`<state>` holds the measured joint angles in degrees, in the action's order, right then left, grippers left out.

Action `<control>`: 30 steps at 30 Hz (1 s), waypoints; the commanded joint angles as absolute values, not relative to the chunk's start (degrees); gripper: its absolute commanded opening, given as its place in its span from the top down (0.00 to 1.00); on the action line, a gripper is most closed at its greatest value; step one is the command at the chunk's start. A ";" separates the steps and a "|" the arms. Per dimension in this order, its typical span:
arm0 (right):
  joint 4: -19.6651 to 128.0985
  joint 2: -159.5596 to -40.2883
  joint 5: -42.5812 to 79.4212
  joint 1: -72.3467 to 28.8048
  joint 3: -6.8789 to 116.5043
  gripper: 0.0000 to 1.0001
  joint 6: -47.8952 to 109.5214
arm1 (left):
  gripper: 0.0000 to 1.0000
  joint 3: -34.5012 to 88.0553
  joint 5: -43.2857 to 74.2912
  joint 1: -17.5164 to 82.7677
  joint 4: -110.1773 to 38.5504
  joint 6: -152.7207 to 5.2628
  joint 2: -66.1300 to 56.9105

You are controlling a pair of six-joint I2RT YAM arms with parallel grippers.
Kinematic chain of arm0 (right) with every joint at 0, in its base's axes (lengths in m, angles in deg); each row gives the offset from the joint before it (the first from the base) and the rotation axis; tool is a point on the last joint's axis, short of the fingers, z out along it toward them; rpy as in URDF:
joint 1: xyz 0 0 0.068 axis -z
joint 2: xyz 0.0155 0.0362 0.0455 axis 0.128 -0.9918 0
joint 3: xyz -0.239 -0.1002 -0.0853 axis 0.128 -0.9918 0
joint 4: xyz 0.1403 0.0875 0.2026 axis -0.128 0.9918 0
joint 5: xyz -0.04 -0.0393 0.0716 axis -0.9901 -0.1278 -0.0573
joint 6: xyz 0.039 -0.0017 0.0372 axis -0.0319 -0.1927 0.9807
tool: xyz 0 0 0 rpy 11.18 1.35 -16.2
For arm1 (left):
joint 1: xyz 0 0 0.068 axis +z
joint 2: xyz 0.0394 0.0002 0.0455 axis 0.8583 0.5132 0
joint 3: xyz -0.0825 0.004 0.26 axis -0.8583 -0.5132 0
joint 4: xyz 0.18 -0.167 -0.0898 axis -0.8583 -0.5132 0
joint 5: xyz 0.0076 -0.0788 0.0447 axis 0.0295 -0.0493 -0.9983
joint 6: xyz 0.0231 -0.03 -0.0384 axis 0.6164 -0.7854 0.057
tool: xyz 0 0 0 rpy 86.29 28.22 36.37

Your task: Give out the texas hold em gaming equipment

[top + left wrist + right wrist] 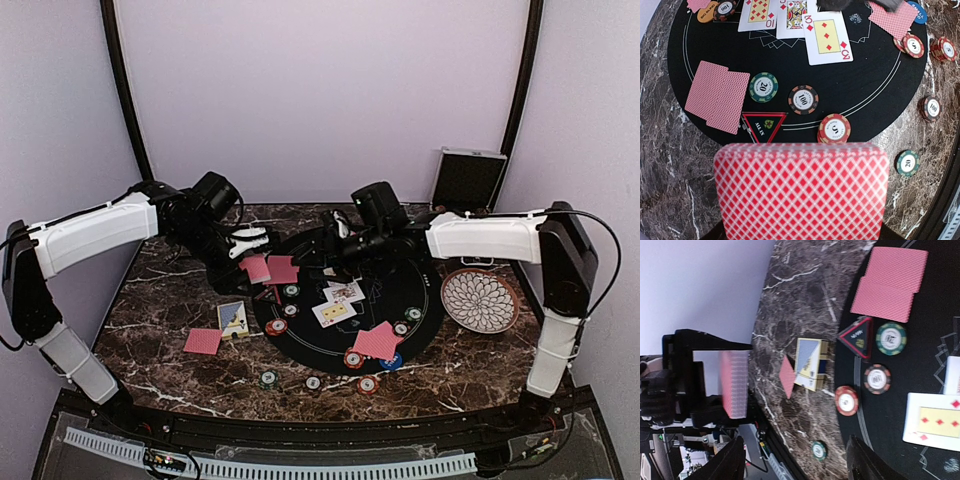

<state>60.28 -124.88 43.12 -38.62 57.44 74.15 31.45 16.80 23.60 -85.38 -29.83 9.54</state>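
Because the red-backed deck [801, 192] fills the left wrist view, the left gripper [252, 250] clamped on it is hidden there; the right gripper [796, 450] is partly open and empty, its fingers cut off.

Surfaces noted: table top [170, 370] is dark brown marble-look stone with white veins, polished to a faint sheen; round mat [860, 75] is black, matt and cloth-like, with thin white printed lines; deck of red-backed cards [800, 190] is smooth coated card with a red-and-white lattice print; face-up cards [826, 37] are white and slightly glossy; poker chips [803, 99] look like hard plastic or clay, satin, with striped edges; plate [481, 300] is glazed, glossy and ceramic-looking; case [468, 180] has silver metal edging and a black panel; arm shells [95, 235] are smooth white plastic.
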 commanded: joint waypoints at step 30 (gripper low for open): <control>31.33 -140.55 57.62 -44.37 66.50 0.32 94.40 | 1.00 34.32 19.56 23.62 -86.45 -31.35 9.22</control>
